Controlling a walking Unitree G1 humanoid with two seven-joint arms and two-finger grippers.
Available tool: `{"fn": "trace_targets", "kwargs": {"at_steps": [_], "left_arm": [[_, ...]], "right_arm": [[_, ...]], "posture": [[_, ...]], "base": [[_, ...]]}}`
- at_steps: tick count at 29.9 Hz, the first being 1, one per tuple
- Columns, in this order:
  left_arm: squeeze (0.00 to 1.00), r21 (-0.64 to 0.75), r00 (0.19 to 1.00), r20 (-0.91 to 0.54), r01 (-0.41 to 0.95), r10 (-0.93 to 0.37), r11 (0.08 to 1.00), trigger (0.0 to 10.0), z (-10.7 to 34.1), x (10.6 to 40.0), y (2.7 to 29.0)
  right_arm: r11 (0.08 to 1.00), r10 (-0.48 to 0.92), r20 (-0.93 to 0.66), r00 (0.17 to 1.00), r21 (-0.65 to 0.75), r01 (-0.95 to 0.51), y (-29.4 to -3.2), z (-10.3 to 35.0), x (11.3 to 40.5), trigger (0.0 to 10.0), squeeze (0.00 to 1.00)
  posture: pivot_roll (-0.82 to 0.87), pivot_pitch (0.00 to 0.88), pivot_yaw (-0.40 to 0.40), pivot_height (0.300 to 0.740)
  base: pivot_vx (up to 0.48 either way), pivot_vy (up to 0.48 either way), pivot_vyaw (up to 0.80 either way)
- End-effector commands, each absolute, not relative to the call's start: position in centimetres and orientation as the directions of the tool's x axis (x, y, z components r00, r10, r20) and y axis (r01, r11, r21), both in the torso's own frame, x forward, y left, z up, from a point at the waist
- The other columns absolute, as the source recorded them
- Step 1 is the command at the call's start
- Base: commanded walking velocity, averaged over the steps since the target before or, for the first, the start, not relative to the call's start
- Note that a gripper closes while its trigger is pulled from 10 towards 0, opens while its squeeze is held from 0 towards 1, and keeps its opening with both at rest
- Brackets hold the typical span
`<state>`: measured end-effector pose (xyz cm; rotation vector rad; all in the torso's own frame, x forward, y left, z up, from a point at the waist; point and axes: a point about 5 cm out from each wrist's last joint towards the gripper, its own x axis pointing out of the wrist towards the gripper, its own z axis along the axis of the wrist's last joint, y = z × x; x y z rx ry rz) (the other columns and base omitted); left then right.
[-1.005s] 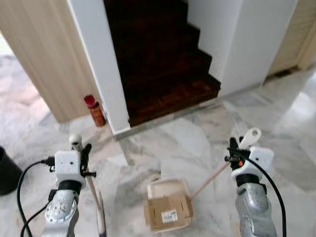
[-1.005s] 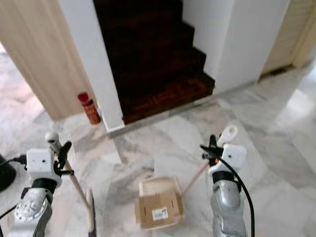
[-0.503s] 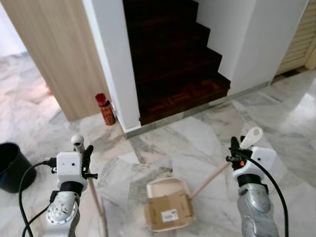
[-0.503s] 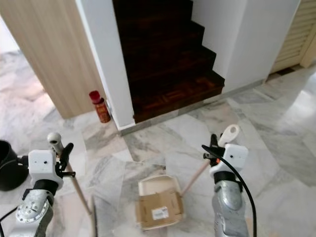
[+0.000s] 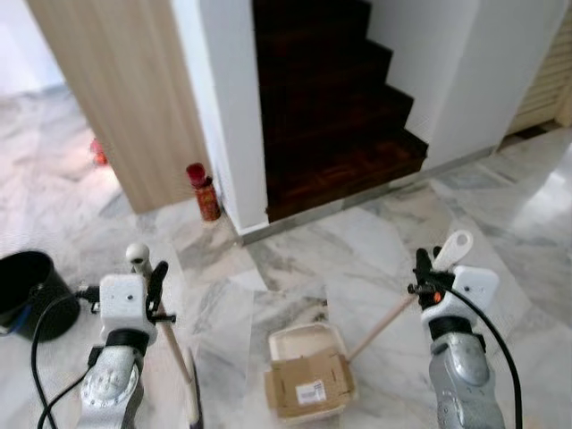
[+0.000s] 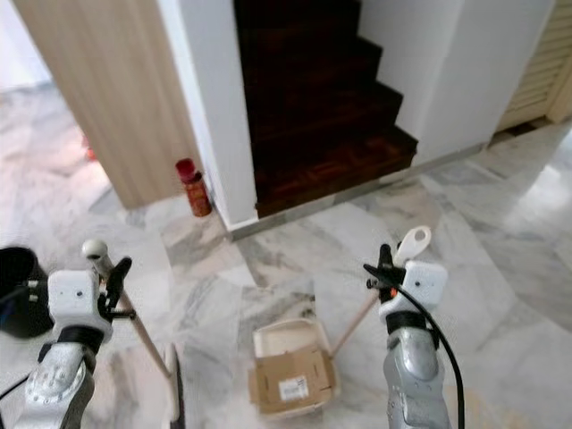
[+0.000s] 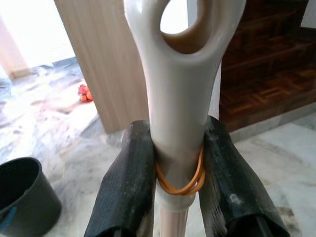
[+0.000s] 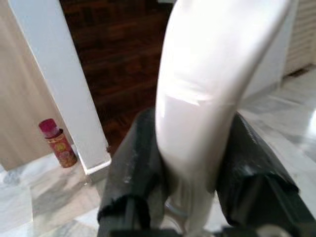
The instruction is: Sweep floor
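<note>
Black fingers (image 7: 129, 187) of the left gripper (image 7: 175, 190) are clamped on the cream plastic grip of the wooden-shafted broom (image 5: 170, 344), an orange rubber band (image 7: 180, 183) ringing the handle between them; in the head view this gripper sits at about eight o'clock, the broom slanting down to the marble floor (image 5: 357, 250) at seven. Over at four o'clock the right gripper (image 8: 192, 190) is likewise closed tight on the cream handle of the long-handled dustpan (image 5: 308, 371), whose shaft runs down toward six o'clock, where the cream pan rests flat on the floor with a flattened brown cardboard box (image 5: 306, 386) lying in it. Compared with a second ago both arms hold the same pose while the whole scene has slid rightward, so the robot is turning to its left: the round black bucket (image 5: 31, 290) at nine o'clock is now more in frame, and the red spray can (image 5: 204, 190) beside the white pillar (image 5: 231, 107) has moved toward eleven. Farther off, dark wooden stairs (image 5: 335, 98) climb at twelve o'clock and a pale wood panel (image 5: 125, 89) stands at ten. Nothing is being swept yet; judging by the turn, the robot is probably repositioning toward the bucket to tip out the pan.
</note>
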<state>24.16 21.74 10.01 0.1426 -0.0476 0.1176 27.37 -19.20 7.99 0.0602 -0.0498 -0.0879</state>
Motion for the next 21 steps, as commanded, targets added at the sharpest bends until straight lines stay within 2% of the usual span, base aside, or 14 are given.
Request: {"fn": "trace_targets", "kwargs": {"at_steps": [1, 21], "left_arm": [[0.0, 0.152, 0.989, 0.097, -0.126, 0.112, 0.98, 10.0, 11.05, 24.28, 21.79], [0.0, 0.145, 0.988, 0.095, -0.136, 0.123, 0.98, 10.0, 11.05, 24.34, 21.74]], "right_arm": [[0.992, -0.097, 0.106, 0.99, 0.089, 0.088, -19.38, 9.35, 27.56, 10.0, 0.0], [0.992, -0.097, 0.113, 0.989, 0.093, 0.087, -19.36, 9.63, 27.65, 10.0, 0.0]], "posture": [[0.12, 0.045, 0.059, 0.74], [0.12, 0.067, 0.052, 0.74]], "base": [[0.0, 0.262, 0.0], [0.0, 0.262, 0.0]]}}
